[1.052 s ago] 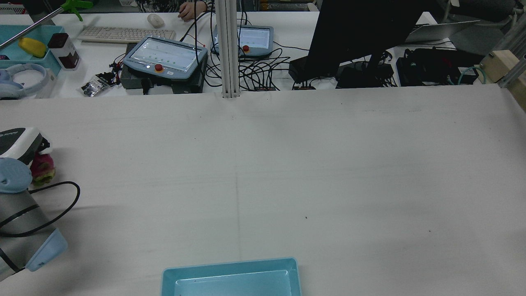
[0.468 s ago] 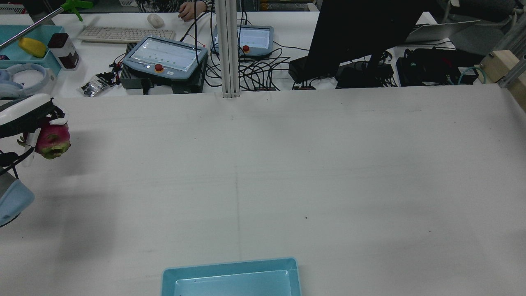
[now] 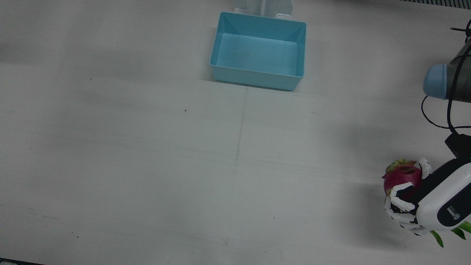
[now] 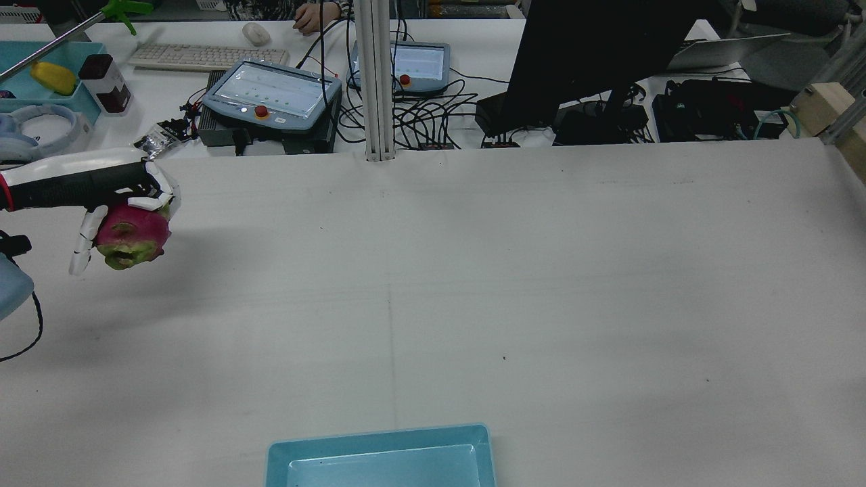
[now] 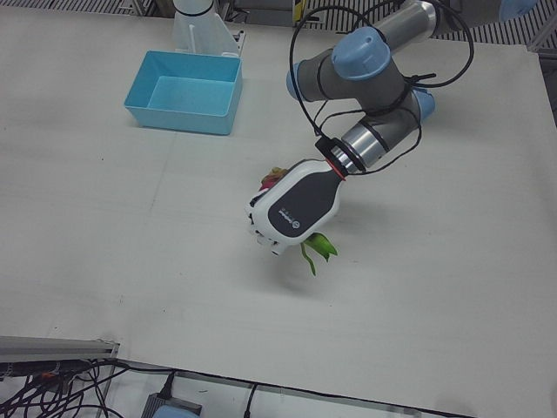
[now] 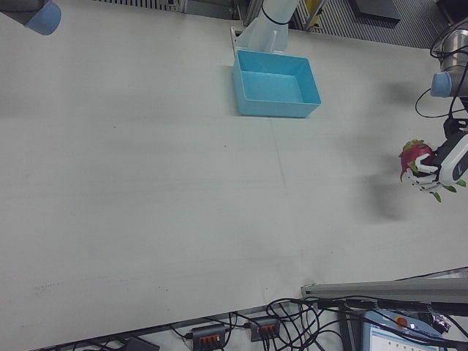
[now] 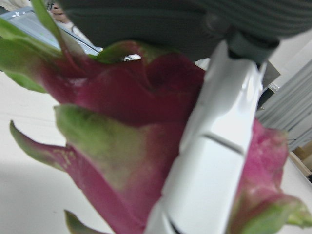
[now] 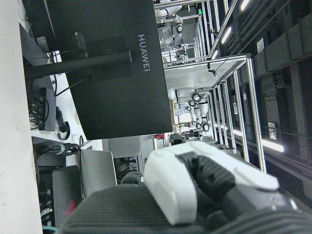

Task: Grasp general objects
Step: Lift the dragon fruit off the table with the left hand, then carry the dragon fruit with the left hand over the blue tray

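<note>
Since the earlier rear frames the left robot hand [image 4: 101,196] has swung inward from the counter's edge and risen, carrying the dragon fruit [image 4: 128,237] with it. Its fingers are wrapped round the fruit from above, palm down, so the fruit hangs beneath the hand, clear of the counter [image 4: 473,270] — the separate shadow below suggests a lift. I judge the carry is headed for the blue bin [image 3: 259,49], which stands empty, well apart, near the robot's side of the counter.

The rear view shows the fruit's greenish end and one finger held straight, off the skin. From the left-front view the hand's white back hides most of the fruit — just pink scales at the top and green leaf tips [image 5: 318,248] below show. Up close, the left hand view gives a white finger [image 7: 214,161] pressed across the pink skin.

The right robot hand appears only in its own camera, as part of its white and black shell; whether it is spread or closed I cannot tell.
</note>
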Motion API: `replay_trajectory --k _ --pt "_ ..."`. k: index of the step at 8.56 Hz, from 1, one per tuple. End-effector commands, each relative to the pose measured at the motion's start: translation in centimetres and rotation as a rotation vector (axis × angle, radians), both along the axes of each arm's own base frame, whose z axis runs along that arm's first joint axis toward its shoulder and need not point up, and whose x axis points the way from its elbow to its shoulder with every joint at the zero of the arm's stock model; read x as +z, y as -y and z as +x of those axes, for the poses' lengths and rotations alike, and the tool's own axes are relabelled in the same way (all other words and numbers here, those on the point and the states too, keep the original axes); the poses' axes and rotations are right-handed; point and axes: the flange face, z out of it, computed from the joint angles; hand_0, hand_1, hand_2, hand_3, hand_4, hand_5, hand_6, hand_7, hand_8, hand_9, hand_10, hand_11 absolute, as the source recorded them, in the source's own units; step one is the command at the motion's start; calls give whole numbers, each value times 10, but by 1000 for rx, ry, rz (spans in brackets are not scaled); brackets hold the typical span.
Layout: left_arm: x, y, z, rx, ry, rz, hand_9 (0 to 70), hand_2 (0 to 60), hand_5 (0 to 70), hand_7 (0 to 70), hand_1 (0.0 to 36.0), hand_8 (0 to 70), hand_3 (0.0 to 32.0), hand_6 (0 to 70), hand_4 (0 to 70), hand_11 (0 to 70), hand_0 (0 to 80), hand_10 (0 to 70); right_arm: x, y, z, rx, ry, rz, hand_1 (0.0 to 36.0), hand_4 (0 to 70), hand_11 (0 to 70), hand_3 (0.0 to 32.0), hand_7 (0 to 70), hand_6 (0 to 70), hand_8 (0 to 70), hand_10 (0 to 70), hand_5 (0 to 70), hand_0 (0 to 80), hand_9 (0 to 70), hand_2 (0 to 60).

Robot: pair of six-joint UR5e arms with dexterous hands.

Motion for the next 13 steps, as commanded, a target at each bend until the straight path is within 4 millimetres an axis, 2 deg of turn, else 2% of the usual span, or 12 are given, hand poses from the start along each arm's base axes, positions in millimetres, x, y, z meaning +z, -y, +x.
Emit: replay_trajectory --k 1,2,3,4,5,6,7,9,12,13 --pt "-123 -100 44 268 -75 94 700 600 700 700 360 700 0 700 700 700 800 700 0 0 0 0 0 1 0 0 0 0 0 0 0 0 0 0 0 0" --pt "-157 -138 48 322 -115 117 700 600 700 700 360 700 0 700 700 700 800 700 0 0 0 0 0 1 0 0 0 0 0 0 0 0 0 0 0 0" --pt "-172 -154 54 360 -153 126 700 600 700 700 360 700 0 700 700 700 800 700 0 0 0 -2 0 1 0 0 0 0 0 0 0 0 0 0 0 0" --pt "-184 -172 73 406 -184 136 700 600 700 700 360 700 0 700 700 700 800 700 0 0 0 0 0 1 0 0 0 0 0 0 0 0 0 0 0 0" --pt "-199 -196 102 446 -223 139 700 600 700 700 360 700 0 700 700 700 800 700 0 0 0 0 0 1 0 0 0 0 0 0 0 0 0 0 0 0" --pt "-205 -220 139 473 -261 124 700 600 700 700 360 700 0 700 700 700 800 700 0 0 0 0 0 1 0 0 0 0 0 0 0 0 0 0 0 0" --pt "-224 -237 167 505 -299 135 700 600 700 700 360 700 0 700 700 700 800 700 0 0 0 1 0 1 0 0 0 0 0 0 0 0 0 0 0 0" --pt "-231 -270 201 573 -328 119 700 600 700 700 360 700 0 700 700 700 800 700 0 0 0 0 0 1 0 0 0 0 0 0 0 0 0 0 0 0" --pt "-226 -319 235 697 -331 100 700 600 700 700 353 700 0 700 700 700 800 700 0 0 0 1 0 1 0 0 0 0 0 0 0 0 0 0 0 0" --pt "-223 -332 244 728 -328 94 700 599 700 700 293 700 0 700 700 700 800 700 0 0 0 0 0 1 0 0 0 0 0 0 0 0 0 0 0 0"
